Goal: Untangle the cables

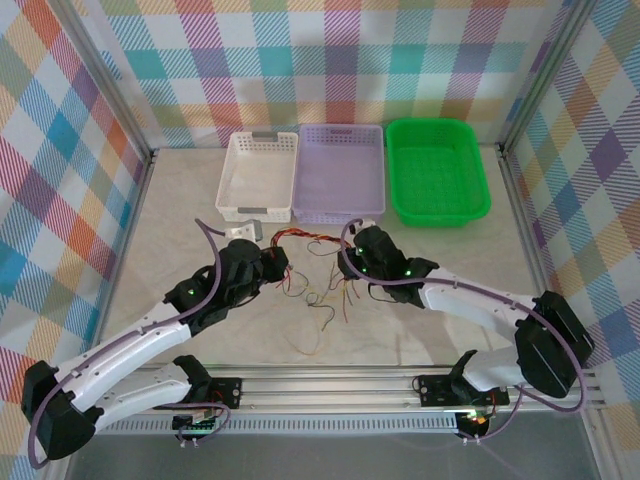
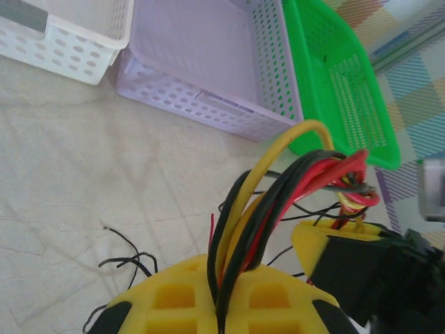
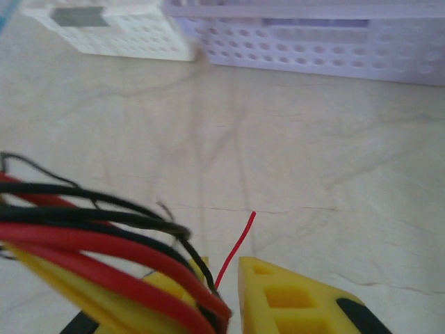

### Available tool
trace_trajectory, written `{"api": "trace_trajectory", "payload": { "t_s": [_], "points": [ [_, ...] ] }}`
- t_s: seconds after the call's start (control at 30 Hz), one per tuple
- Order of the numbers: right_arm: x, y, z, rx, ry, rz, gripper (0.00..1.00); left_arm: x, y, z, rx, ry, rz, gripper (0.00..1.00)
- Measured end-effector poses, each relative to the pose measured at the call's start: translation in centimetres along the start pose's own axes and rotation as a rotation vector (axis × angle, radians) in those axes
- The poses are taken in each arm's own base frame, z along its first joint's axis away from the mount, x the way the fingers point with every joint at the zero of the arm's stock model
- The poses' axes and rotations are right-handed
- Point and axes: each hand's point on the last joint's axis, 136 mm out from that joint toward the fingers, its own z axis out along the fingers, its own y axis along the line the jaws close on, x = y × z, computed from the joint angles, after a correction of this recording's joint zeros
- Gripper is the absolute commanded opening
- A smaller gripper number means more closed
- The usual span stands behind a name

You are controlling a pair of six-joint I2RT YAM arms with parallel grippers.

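The cables (image 1: 308,240) are thin red, yellow and black wires strung between my two grippers above the table, with loose ends (image 1: 322,298) trailing on the surface below. My left gripper (image 1: 284,262) is shut on a bundle of black, yellow and red cables (image 2: 278,188) that rises from between its yellow fingers (image 2: 174,296). That bundle arches over to my right gripper, whose yellow finger (image 2: 316,243) shows at the right. In the right wrist view my right gripper (image 3: 222,268) pinches red and black cables (image 3: 104,240), and a thin red wire end (image 3: 236,243) sticks up beside them.
Three baskets stand in a row at the back: white (image 1: 258,175), lilac (image 1: 340,170) and green (image 1: 437,170). My left wrist camera shows in front of the white basket. Loose black wire ends (image 2: 128,261) lie on the table near my left gripper.
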Motion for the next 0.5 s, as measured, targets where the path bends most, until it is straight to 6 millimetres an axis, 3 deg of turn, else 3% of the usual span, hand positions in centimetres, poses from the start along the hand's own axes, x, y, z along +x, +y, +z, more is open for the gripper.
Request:
{"api": "trace_trajectory", "payload": {
  "t_s": [0.27, 0.5],
  "points": [
    [-4.7, -1.6, -1.7, 0.208, -0.054, -0.243, 0.17, 0.4, 0.3, -0.7, -0.005, 0.017, 0.033, 0.0],
    [-6.5, -2.6, -2.6, 0.317, -0.063, -0.471, 0.27, 1.6, 0.3, -0.8, 0.004, 0.079, 0.077, 0.0]
  ]
}}
